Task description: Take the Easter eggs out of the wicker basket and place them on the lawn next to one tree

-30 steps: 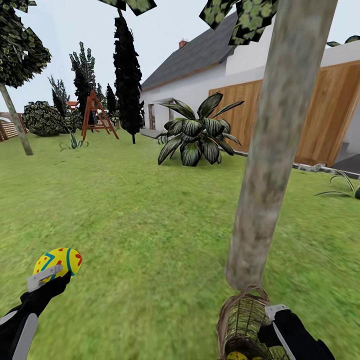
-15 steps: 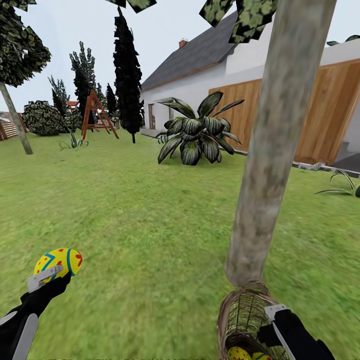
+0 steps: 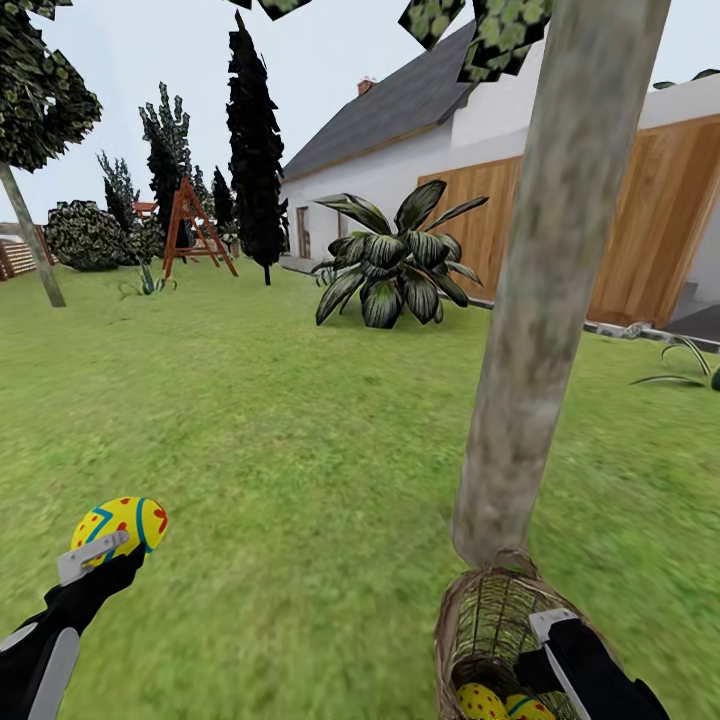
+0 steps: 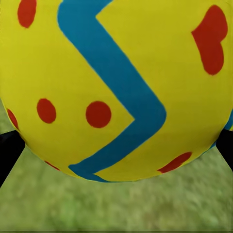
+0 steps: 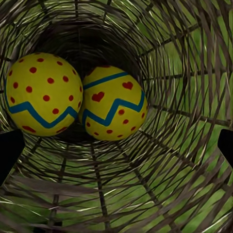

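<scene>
**One egg aloft, two in the basket by the trunk**

Short, blurred green grass of the lawn (image 3: 300, 450) spreads to a white house and wood-panelled garage. The thick, mottled grey-brown tree trunk (image 3: 540, 300) rises just behind the round brown woven-cane basket (image 3: 490, 620), standing upright, its open mouth facing up. The right gripper (image 3: 548, 640) is open over its mouth. Two smooth yellow eggs (image 5: 75, 97) with blue zigzags and red dots lie touching inside. The left gripper (image 3: 100, 555) is closed on a third egg (image 3: 120, 523) above the grass.
</scene>
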Controlling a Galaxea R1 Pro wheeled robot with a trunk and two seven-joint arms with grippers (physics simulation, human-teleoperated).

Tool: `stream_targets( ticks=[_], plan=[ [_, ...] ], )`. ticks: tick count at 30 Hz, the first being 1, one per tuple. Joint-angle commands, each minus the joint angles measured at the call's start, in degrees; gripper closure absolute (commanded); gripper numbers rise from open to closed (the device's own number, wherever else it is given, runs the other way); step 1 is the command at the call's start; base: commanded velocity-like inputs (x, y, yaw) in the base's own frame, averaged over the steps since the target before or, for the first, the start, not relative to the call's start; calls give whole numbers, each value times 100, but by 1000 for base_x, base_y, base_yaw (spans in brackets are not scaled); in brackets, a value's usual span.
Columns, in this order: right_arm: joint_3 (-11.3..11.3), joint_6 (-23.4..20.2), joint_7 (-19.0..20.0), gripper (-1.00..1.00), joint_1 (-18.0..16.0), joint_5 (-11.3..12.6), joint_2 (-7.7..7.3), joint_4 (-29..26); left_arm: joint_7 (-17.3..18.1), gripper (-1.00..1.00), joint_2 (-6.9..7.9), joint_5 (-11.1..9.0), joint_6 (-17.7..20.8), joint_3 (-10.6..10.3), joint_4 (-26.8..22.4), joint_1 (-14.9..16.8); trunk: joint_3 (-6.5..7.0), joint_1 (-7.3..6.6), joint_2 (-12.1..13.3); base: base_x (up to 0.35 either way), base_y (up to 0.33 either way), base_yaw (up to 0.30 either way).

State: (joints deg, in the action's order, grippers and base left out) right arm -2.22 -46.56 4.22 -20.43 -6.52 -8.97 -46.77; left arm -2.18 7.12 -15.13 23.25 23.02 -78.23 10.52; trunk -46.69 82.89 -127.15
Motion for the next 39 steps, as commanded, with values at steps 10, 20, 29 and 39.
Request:
stream_targets(
  ticks=[10,20,29,39],
  plan=[
    [-18,-28,44,-100,-5,-61,-26,-8,-20,100,-8,-60,31,0,-8,3,-186,219,-405,0,0,0],
    [-33,-25,44,-100,-3,-60,9,-8,-20,100,-8,-60,31,0,-8,2,-366,439,-806,0,0,0],
    [-33,-19,44,-100,-3,-57,9,-6,-12,100,-8,-51,31,0,-8,1,-527,637,-1167,0,0,0],
    [-39,-19,44,-100,-5,-57,9,-4,-11,100,-42,-51,31,0,2,-1,-581,702,-1288,0,0,0]
  ],
)
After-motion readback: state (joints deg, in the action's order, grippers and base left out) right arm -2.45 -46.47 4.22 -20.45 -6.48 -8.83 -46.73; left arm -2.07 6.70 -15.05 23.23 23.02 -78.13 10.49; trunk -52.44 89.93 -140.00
